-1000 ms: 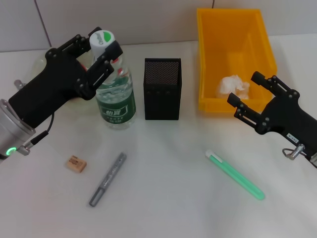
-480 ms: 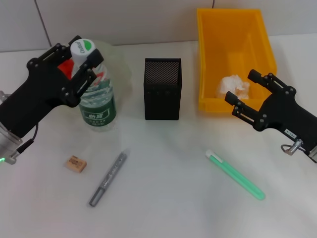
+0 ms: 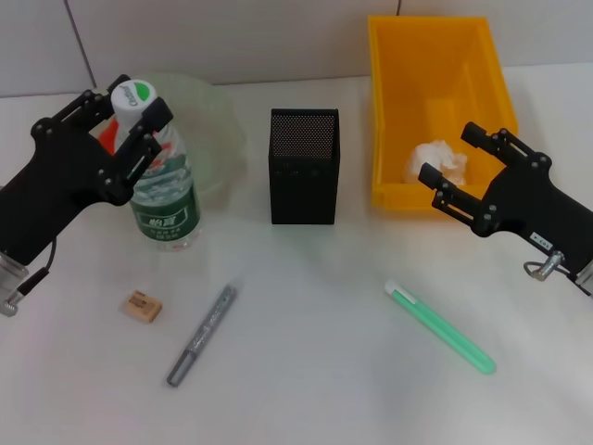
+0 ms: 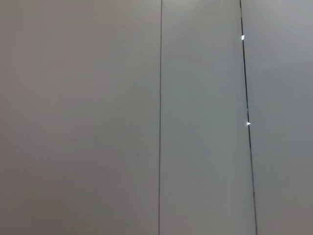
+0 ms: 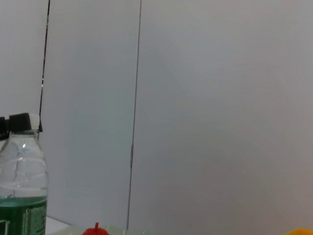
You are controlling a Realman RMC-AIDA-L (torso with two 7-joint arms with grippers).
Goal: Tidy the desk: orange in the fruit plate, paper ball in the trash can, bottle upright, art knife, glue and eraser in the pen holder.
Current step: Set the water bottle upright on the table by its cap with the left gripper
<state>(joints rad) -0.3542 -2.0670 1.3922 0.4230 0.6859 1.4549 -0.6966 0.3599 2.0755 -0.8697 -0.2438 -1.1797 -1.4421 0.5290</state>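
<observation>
The left gripper sat at the upper left of the head view, its black fingers clamped on either side of the neck of a clear plastic bottle with a green label and white-green cap. The bottle stood upright on the white desk, just in front of a pale green translucent fruit plate whose rim showed behind it; something red showed between the fingers, too hidden to identify. Below the bottle, at the lower left, a small tan eraser lay flat, and just right of it a grey pen-shaped art knife lay at a slant.

The right gripper hung at the right of the frame with its fingers spread apart and nothing between them, at the near edge of a yellow plastic bin. A crumpled white paper ball rested inside the bin, just beyond the fingertips. Below that gripper, a green glue stick with a white cap lay diagonally on the desk. A black mesh pen holder stood upright at the centre, between bottle and bin, apart from both.

The right wrist view caught the bottle at its lower left corner against a plain grey wall.
</observation>
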